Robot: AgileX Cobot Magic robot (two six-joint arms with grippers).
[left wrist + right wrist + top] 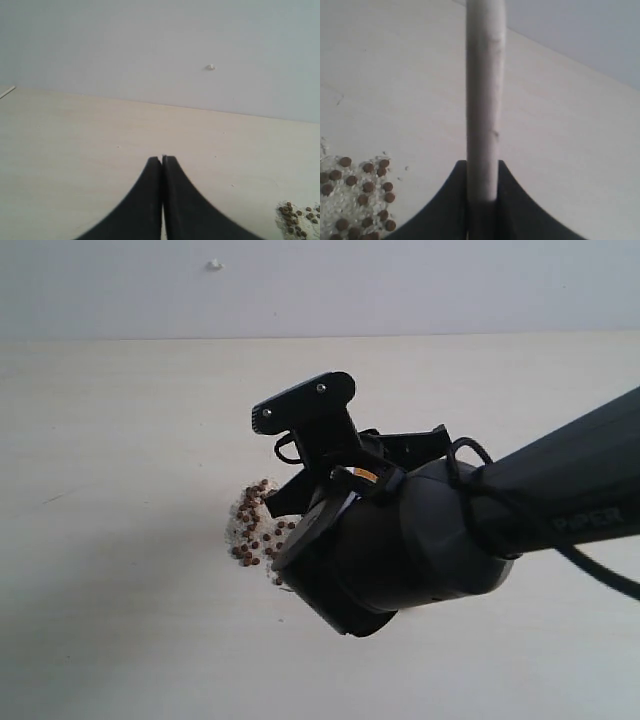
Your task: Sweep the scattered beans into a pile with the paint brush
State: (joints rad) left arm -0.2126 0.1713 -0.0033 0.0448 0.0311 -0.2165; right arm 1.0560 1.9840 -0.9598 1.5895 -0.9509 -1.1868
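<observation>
The beans lie gathered in one patch on the pale table, mixed with whitish grains, right beside the right arm's wrist. In the right wrist view they sit close beside the fingers. My right gripper is shut on the paint brush, of which only a pale handle shows edge-on, reaching away from the jaws. Its bristles and ferrule are out of view. My left gripper is shut on nothing and hovers over bare table, with the beans off to one side.
The right arm's bulky black wrist and its cable hide the brush and part of the bean patch in the exterior view. The pale wooden table ends at a light wall with a small white stud.
</observation>
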